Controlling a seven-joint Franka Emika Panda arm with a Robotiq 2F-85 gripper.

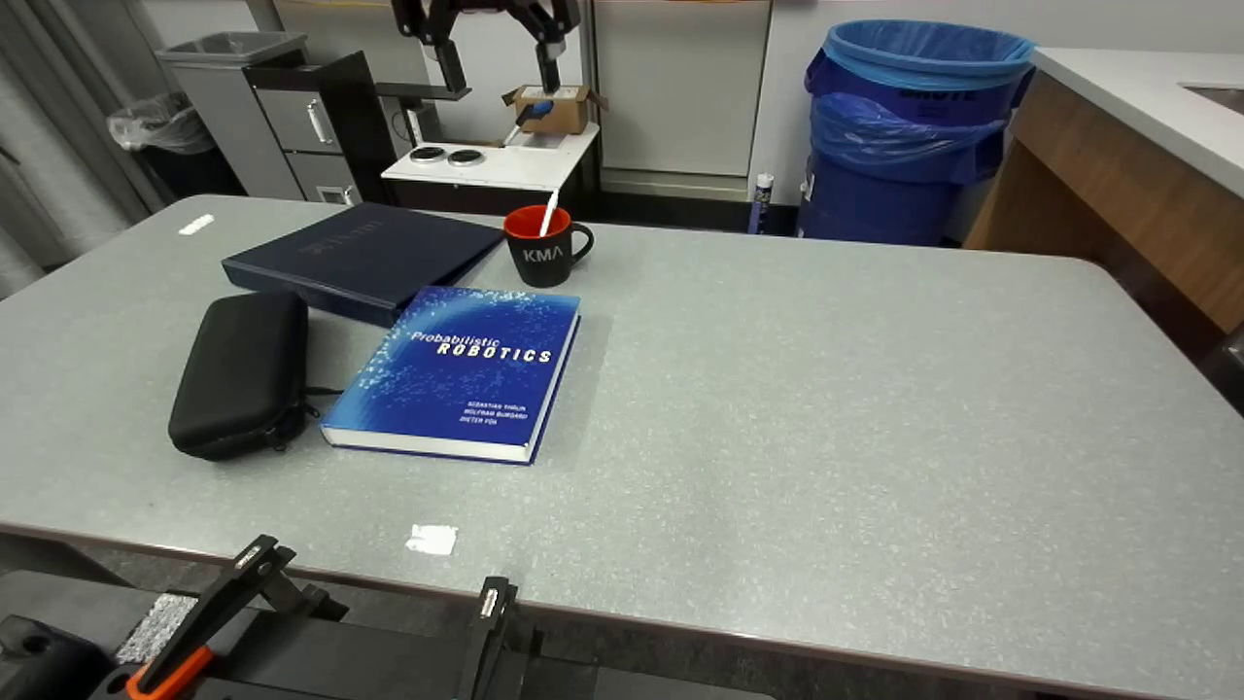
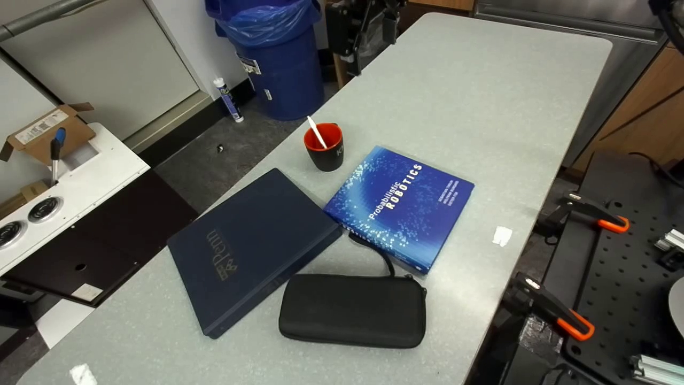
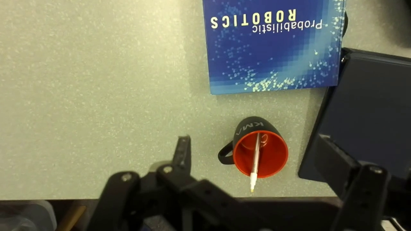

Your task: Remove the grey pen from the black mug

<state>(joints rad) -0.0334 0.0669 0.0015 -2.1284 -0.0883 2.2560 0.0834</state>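
Observation:
The black mug (image 1: 540, 262) stands upright near the far table edge in an exterior view, with its red inside and KMA lettering. It also shows in an exterior view (image 2: 327, 159) and in the wrist view (image 3: 276, 157). The light grey pen (image 3: 256, 153) leans inside the mug, its white end sticking out above the rim. The pen shows in both exterior views (image 1: 550, 212) (image 2: 316, 131). My gripper (image 3: 254, 140) is open and empty, high above the table. In the wrist view the mug and pen lie between its spread fingers. It shows in one exterior view (image 1: 502, 80) (image 2: 373, 53).
The blue book (image 1: 457, 374) lies on the table (image 1: 826, 418) near the mug. A dark navy binder (image 2: 251, 246) lies beside both, close to the mug. A black oblong case (image 2: 352, 310) lies by the book and binder. A blue bin (image 1: 889, 146) stands beyond the table.

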